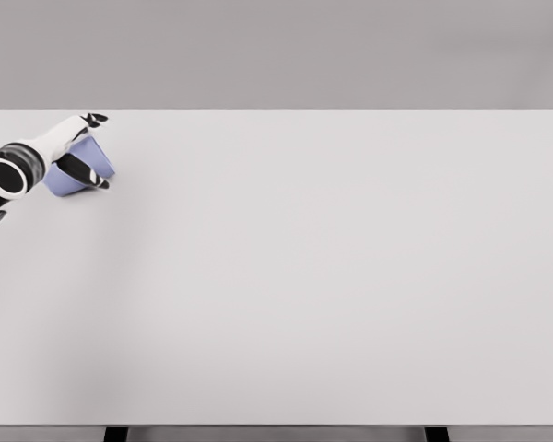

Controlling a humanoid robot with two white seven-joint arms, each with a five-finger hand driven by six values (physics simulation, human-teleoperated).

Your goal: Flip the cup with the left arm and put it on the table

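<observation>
Pale grey and evenly lit, the table (332, 276) filled nearly the whole head view, with a flat grey wall behind its far edge and two dark leg tops showing at the bottom edge. Near the far left corner of that surface sat the cup (74, 173), a small piece in soft periwinkle blue with a smooth matte skin and no visible handle or marking. It lay tilted rather than upright, its wider end turned toward the upper right and its body tapering down toward the lower left; whether it touched the tabletop or hung just above it could not be told, though a faint shadow lay close beneath it. Over the cup the left hand (78, 152) was open: white fingers with dark tips spread apart, one dark fingertip (94, 120) poking out beyond the cup toward the far edge, and another dark digit crossing the cup's front near its right side. Behind the hand the white forearm ran down and left to a black-and-white ringed wrist joint at the picture's left edge.
</observation>
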